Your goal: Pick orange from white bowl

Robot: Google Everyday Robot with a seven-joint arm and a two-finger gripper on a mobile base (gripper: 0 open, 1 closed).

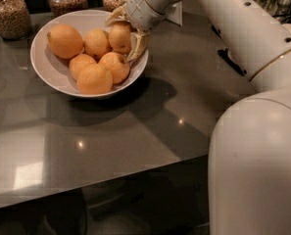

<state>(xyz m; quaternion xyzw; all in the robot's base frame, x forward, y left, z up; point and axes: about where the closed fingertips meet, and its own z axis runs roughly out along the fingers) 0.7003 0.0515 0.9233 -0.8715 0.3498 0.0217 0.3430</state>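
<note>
The white bowl (47, 75) stands at the back left of the grey table and holds several oranges. My gripper (121, 39) reaches into the bowl's right back side. Its two tan fingers (138, 44) lie on either side of one orange (120, 35), not yet closed on it; this fruit rests among the others. A brighter, larger orange (65, 40) sits at the bowl's left. Other oranges (94, 79) lie at the front.
Three glass jars of dry goods (8, 13) stand behind the bowl along the table's back edge. A white card (175, 14) stands behind the gripper. My white arm and body (257, 165) fill the right side. The table's front edge (110, 175) runs across the lower frame.
</note>
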